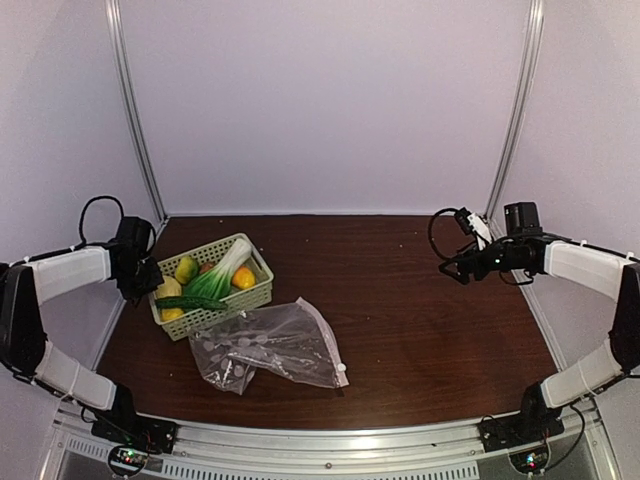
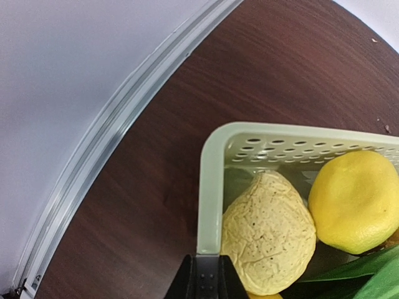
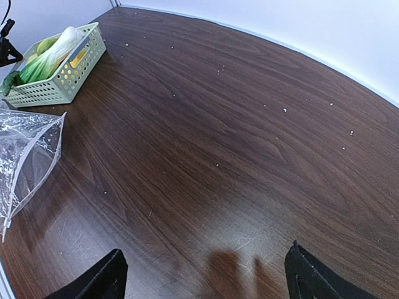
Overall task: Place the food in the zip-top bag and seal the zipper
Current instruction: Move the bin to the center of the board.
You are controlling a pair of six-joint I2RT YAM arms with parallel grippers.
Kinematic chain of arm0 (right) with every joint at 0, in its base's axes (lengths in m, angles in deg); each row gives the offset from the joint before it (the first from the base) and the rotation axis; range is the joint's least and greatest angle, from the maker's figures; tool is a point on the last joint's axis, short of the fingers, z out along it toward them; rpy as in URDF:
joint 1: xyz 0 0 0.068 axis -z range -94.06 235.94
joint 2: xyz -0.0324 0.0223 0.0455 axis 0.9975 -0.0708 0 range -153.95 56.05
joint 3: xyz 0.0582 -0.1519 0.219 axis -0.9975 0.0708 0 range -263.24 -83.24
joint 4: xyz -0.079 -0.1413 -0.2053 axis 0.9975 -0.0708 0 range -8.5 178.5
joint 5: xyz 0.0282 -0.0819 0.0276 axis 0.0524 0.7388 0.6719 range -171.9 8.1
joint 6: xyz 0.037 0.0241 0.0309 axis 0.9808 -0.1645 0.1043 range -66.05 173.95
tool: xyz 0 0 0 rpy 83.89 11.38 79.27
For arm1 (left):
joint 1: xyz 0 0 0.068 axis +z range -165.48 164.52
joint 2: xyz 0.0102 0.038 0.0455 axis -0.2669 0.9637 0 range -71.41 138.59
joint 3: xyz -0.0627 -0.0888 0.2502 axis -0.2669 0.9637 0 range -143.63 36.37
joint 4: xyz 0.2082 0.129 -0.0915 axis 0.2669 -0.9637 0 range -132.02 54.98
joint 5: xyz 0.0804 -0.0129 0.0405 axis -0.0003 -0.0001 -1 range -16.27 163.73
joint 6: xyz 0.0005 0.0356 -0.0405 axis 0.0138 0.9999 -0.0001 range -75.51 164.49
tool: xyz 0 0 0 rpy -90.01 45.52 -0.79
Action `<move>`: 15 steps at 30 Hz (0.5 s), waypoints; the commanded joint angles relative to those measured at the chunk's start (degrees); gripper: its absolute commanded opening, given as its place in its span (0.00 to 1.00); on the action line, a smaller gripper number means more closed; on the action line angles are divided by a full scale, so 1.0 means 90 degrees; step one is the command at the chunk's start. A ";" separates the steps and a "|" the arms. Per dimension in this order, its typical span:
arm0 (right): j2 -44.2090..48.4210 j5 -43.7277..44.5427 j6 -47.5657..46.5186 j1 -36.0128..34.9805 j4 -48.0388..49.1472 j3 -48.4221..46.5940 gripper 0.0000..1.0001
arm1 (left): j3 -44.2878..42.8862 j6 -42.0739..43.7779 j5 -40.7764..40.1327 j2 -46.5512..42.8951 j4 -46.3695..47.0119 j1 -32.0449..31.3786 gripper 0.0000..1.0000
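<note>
Working from the left: my left gripper (image 2: 206, 279) sits at the near corner of the pale green basket (image 1: 215, 316), its fingers nearly closed. I cannot tell whether they touch the rim. All the food is in the basket: a wrinkled pale yellow fruit (image 2: 268, 232) right beside the fingers, a smooth yellow round one (image 2: 354, 199) next to it, the leafy stalk (image 1: 222, 272) lying across the pile, and a dark green piece (image 1: 190, 302) along the front. So I judge the first step, shifting the basket, is already under way.

Just right of the basket the zip-top bag (image 1: 275, 340) lies flat and crumpled on the bench (image 1: 420, 300). Its zipper (image 1: 325, 338) runs down the right edge to the white slider tab (image 1: 342, 371).

Far right, my right gripper (image 3: 206, 249) hangs well apart from the bag, fingers spread wide and holding nothing.

Next, I need to finish shifting the basket with the left gripper and let go of it, while the right comes across to hold the bag's mouth open.
</note>
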State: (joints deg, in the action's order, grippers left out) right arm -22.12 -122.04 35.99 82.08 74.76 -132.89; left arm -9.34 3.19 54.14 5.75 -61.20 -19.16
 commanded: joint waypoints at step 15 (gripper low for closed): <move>0.0038 0.0196 -0.0255 -0.0220 -0.0200 -0.0179 0.89 | -0.2582 0.1406 0.2475 0.2602 0.1630 0.0040 0.00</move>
State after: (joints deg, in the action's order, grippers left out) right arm -22.12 -121.58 34.39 80.99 73.80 -132.93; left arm -27.81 12.53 67.49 26.26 -52.83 -19.16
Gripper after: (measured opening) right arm 0.888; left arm 0.109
